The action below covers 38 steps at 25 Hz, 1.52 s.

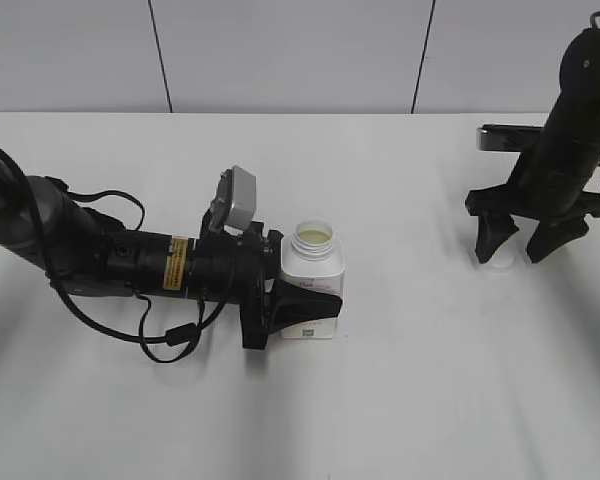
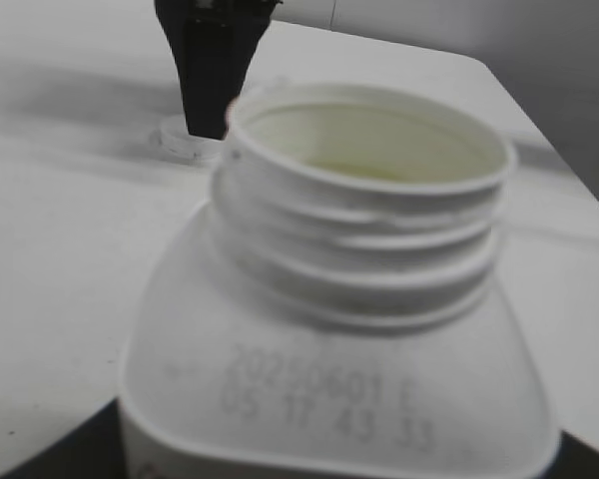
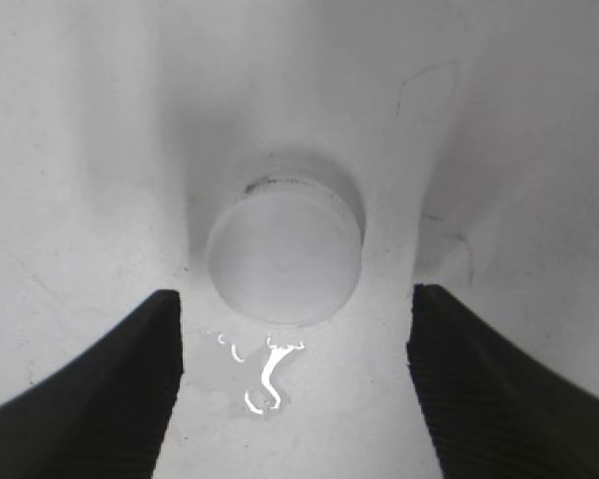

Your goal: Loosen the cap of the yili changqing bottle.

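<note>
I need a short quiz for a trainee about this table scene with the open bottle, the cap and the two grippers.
1. True or false: the small round white plastic cap is screwed on the squat white plastic bottle.
2. Which gripper holds the bottle? A) left gripper B) right gripper C) neither
3. Fill in: the cap lies on the white ____, between the right gripper's spread fingers.

Key
1. False: the threaded neck is open and the cap lies apart from the bottle.
2. A
3. table
</note>
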### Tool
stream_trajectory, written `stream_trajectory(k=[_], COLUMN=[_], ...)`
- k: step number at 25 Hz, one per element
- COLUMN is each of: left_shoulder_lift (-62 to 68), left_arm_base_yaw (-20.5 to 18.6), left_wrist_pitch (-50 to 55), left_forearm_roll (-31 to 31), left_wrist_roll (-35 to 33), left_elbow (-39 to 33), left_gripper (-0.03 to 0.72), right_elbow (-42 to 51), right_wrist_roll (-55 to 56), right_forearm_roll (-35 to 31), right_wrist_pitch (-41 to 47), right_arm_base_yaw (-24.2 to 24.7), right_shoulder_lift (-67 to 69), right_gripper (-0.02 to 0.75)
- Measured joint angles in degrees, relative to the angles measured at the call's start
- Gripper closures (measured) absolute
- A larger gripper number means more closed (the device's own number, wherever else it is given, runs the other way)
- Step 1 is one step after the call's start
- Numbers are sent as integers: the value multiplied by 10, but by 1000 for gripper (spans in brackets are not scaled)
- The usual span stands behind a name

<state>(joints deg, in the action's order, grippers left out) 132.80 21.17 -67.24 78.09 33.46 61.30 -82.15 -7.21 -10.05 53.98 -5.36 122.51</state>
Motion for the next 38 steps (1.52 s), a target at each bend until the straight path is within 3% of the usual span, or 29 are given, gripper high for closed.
stream_trajectory(k=[12, 38], left_shoulder_lift=[0, -74], left_arm_base_yaw=[1, 1], left_wrist_pitch=[3, -18], left_forearm_roll=[-17, 21], left_wrist_roll=[11, 47], left_elbow=[-2, -3], left_gripper=[176, 169], right_elbow=[-47, -88], right_wrist_roll=[0, 1], right_forearm_roll=[0, 2], right_wrist_pitch=[34, 87], right_arm_base_yaw=[0, 0], right_shoulder_lift=[0, 0], right_gripper=[182, 182])
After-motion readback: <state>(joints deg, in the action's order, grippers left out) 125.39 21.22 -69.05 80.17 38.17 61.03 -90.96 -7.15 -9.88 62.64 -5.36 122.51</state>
